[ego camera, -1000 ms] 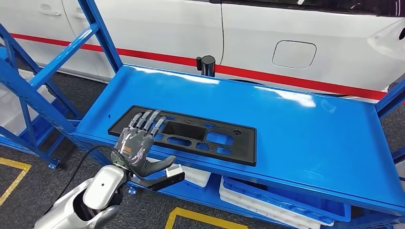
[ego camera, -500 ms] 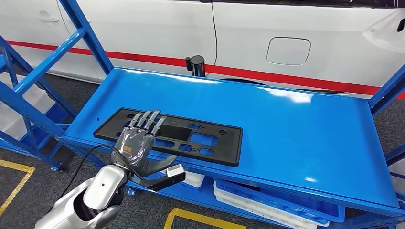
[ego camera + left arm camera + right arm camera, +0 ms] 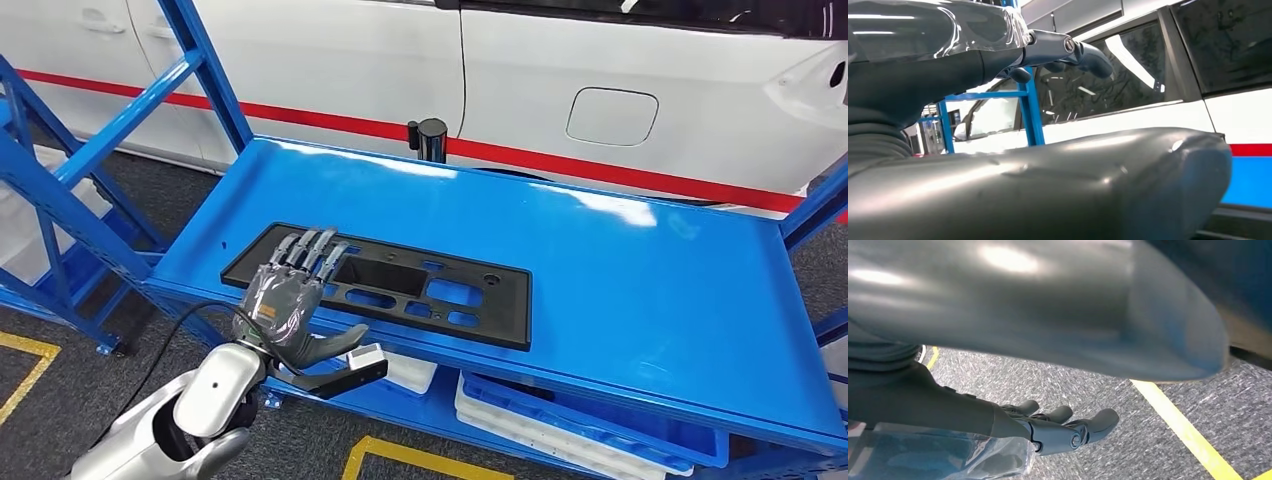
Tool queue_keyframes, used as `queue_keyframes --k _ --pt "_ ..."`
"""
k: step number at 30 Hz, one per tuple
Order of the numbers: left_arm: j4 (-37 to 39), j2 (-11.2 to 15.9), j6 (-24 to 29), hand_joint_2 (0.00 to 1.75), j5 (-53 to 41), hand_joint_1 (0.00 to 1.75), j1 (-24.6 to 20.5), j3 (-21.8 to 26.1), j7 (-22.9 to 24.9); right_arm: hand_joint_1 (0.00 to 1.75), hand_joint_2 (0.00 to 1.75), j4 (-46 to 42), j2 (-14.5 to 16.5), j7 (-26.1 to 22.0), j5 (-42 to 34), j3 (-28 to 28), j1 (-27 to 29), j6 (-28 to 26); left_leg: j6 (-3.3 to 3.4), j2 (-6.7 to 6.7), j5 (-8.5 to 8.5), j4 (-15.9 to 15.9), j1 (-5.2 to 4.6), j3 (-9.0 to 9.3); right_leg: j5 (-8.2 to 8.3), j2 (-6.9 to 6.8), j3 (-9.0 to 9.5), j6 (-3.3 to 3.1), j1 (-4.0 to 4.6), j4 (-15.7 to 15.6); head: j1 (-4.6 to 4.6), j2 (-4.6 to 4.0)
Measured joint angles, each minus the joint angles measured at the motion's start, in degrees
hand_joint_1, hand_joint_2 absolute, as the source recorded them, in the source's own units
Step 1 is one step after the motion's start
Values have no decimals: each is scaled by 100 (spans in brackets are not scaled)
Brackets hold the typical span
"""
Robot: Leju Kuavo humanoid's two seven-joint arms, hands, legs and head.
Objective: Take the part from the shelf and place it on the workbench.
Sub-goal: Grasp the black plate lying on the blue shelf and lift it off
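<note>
Head view — left hand (image 3: 287, 300) spread, empty, over black part (image 3: 385, 285) lying lengthwise along shelf (image 3: 620, 290).

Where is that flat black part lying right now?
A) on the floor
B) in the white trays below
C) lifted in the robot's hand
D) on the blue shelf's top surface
D: the flat black part lies on the blue shelf, with the left hand at its near edge.
</note>
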Motion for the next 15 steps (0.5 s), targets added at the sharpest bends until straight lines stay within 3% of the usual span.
queue_keyframes --k 1,2,4,5,7,10,12,14,15 --pt "1 0 -5 0 0 0 5 -13 0 0 0 0 -2 -1 0 0 3 0 0 -4 -3 2 3 5 78 -1 3 7 -2 -17 0 0" --pt "1 0 -10 0 0 0 8 -22 0 0 0 0 -4 -1 0 0 2 -1 -5 -8 -9 5 9 15 249 -4 116 14 -7 -256 0 0" --pt "2 0 -18 0 -1 0 5 -29 0 0 0 0 -7 -4 0 0 -7 -1 -42 -14 -38 34 3 25 614 -19 493 27 -23 -1026 1 -1" --pt "2 0 -21 0 -1 0 -1 -29 0 0 0 0 -8 -7 0 0 -12 0 -66 -18 -57 57 -8 18 719 -22 633 13 -29 -1325 -3 -1" --pt "2 0 -26 0 -2 0 -10 -31 0 0 0 0 -9 -11 0 0 -12 1 -107 -21 -79 87 -30 -2 753 -20 727 -33 -18 -1551 -9 -1" --pt "3 0 -36 0 -2 0 -15 -32 -2 0 0 0 -7 -19 -2 0 -6 2 -166 -25 -155 186 -6 -45 774 -13 723 -125 -31 -1564 -16 0" --pt "4 0 -43 0 -2 0 -30 -31 -4 0 0 0 -7 -31 -1 0 -14 2 -239 -30 -444 708 25 -276 781 -13 726 -160 -52 -1570 -25 0" --pt "9 0 -49 0 -2 0 -28 -33 -6 0 0 0 -5 -36 0 0 -13 2 -297 -29 -787 1517 53 -651 777 -15 722 -173 -54 -1569 -31 -1" --pt "13 0 -51 0 -2 0 -17 -34 -6 0 0 0 -6 -36 0 0 -10 2 -310 -30 -848 1772 65 -781 775 -15 723 -174 -54 -1569 -32 -1"
